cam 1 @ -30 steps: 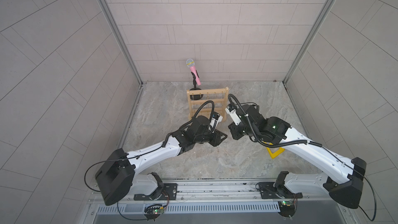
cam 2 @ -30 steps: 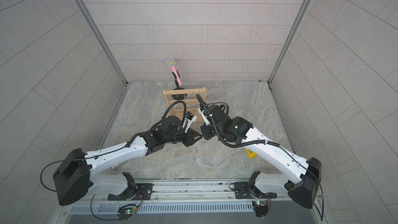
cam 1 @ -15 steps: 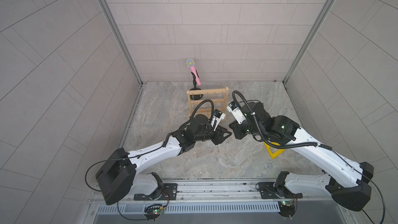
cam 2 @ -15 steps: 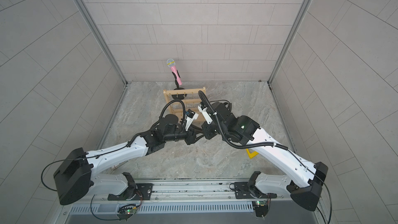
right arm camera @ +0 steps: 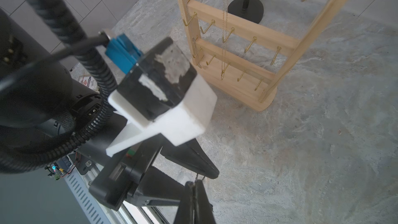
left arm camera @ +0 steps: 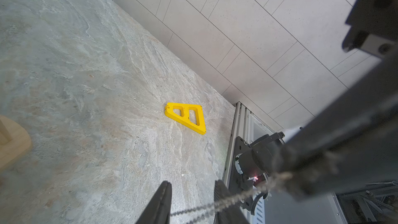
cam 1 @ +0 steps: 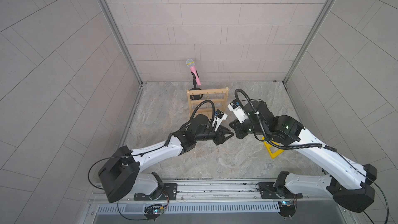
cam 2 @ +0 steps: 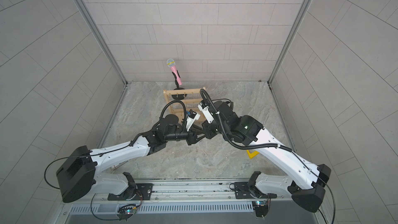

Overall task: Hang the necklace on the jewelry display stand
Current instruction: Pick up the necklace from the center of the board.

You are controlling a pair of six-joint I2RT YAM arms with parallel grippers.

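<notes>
The necklace point(left arm camera: 215, 204) is a thin silvery chain. Two strands of it stretch across the gap between the fingers of my left gripper point(left arm camera: 193, 183), whose jaws stand apart. My right gripper point(right arm camera: 195, 183) is shut on the chain, a short bit showing at its tip. In both top views the two grippers meet tip to tip above the floor, the left gripper point(cam 1: 230, 132) facing the right gripper point(cam 1: 233, 127). Just behind them stands the wooden jewelry display stand point(cam 1: 207, 91) point(cam 2: 184, 92) point(right arm camera: 243, 29). A gold chain point(right arm camera: 225, 39) hangs on its hooks.
A pink microphone point(cam 1: 193, 72) point(cam 2: 174, 71) on a black stand stands behind the rack, its round base point(right arm camera: 245, 7) showing through the bars. A flat yellow triangular piece point(cam 1: 274, 150) point(left arm camera: 187, 117) lies on the floor under my right arm. Tiled walls close three sides.
My left gripper has moved right, up to the right gripper's tip, and its jaws widened and then narrowed a little. The right arm shifted slightly right, still shut on the chain.
</notes>
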